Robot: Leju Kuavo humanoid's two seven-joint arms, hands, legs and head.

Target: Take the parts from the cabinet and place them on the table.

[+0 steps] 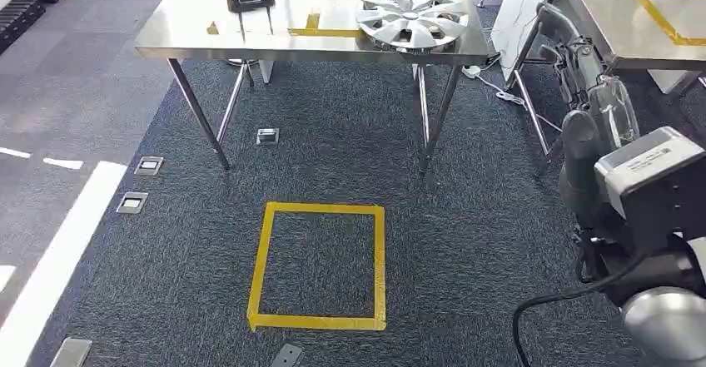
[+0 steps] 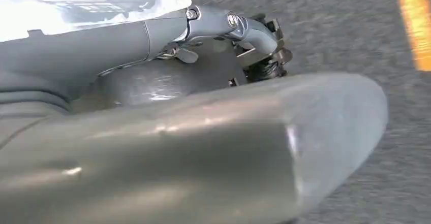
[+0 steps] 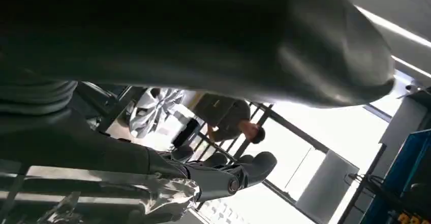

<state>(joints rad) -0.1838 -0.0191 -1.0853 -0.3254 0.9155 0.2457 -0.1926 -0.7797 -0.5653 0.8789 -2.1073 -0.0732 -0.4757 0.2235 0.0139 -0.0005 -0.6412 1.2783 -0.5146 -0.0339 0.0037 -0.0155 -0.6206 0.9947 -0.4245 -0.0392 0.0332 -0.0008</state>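
One hubcap [image 1: 412,19] on the table [image 1: 191,27]; right hand [image 1: 580,155] open and empty; left hand [image 2: 203,148] grasp unclear.

Head view bright, sharp; left wrist motion-blurred; right wrist dim, backlit.

A workshop or test lab: steel-topped worktop [image 1: 250,38] on bare metal legs, yellow tape square [image 1: 319,267] marked on grey carpet [image 1: 466,217], floor sockets [image 1: 267,136], a car wheel cover [image 1: 412,19] lying on the worktop, cables trailing beside it.
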